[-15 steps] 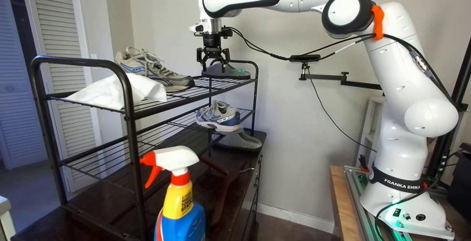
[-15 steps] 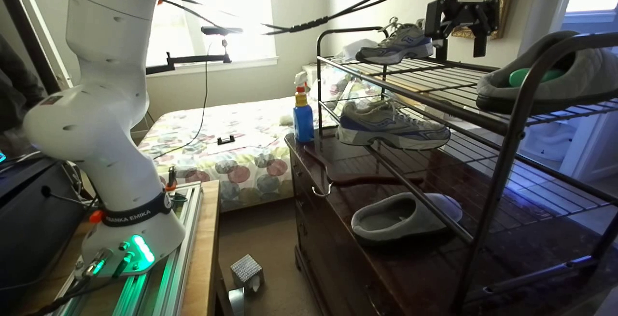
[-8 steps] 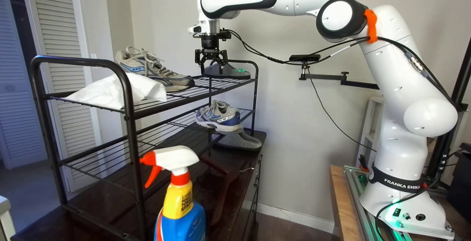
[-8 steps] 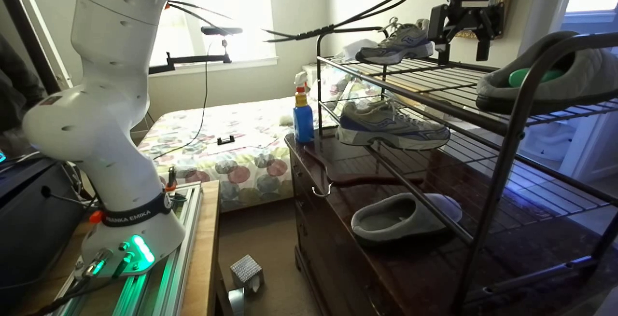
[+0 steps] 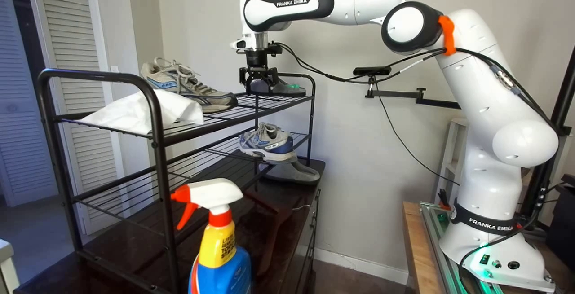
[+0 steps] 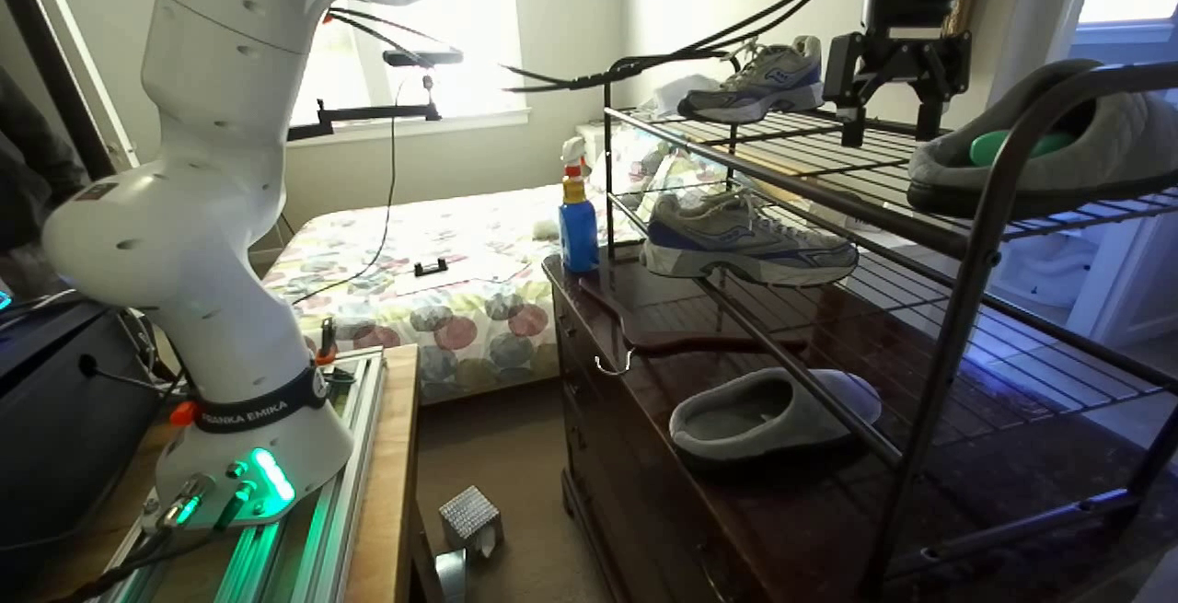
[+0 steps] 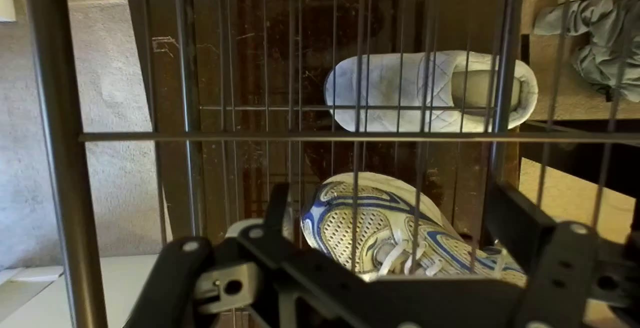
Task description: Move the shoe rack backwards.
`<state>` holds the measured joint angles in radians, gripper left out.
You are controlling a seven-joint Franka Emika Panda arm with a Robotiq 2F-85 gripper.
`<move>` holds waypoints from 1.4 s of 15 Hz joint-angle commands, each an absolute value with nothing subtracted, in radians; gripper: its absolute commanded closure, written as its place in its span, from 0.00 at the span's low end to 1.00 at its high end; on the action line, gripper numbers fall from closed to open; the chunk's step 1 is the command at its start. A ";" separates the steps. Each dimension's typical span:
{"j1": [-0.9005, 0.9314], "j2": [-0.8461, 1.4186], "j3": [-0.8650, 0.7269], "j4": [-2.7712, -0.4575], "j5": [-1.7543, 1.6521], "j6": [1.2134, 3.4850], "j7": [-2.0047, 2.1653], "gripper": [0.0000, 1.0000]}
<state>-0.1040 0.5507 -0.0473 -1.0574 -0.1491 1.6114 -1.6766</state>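
Over the rack (image 5: 202, 129), arm (image 5: 375, 0) reads "FRANKA EMIKA".

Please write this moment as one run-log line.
task: move shoe rack backwards | pincer: open above top shelf, nothing gripped | on that shelf: sneaker, slipper, white sheet | contact: unclear

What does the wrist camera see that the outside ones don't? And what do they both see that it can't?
Only the wrist view: crumpled grey cloth on the floor.

Only in both exterior views: the spray bottle and the robot's green base lights.

In all three: the shoe rack, the middle-shelf sneaker, the grey slipper on the brown dresser, and the robot's fingers.
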 commanded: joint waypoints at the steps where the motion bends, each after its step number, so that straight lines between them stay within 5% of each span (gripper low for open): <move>1: -0.112 0.603 -0.055 -1.029 -0.153 1.647 -1.677 0.00; 12: -0.111 0.624 -0.065 -1.006 -0.158 1.653 -1.670 0.00; 13: -0.110 0.627 -0.065 -0.998 -0.158 1.650 -1.670 0.05; 14: -0.109 0.630 -0.065 -0.991 -0.158 1.648 -1.669 0.26; 16: -0.107 0.631 -0.065 -0.983 -0.159 1.648 -1.668 0.32; 19: -0.106 0.634 -0.066 -0.975 -0.159 1.633 -1.667 0.55; 21: -0.106 0.636 -0.066 -0.972 -0.160 1.632 -1.669 0.57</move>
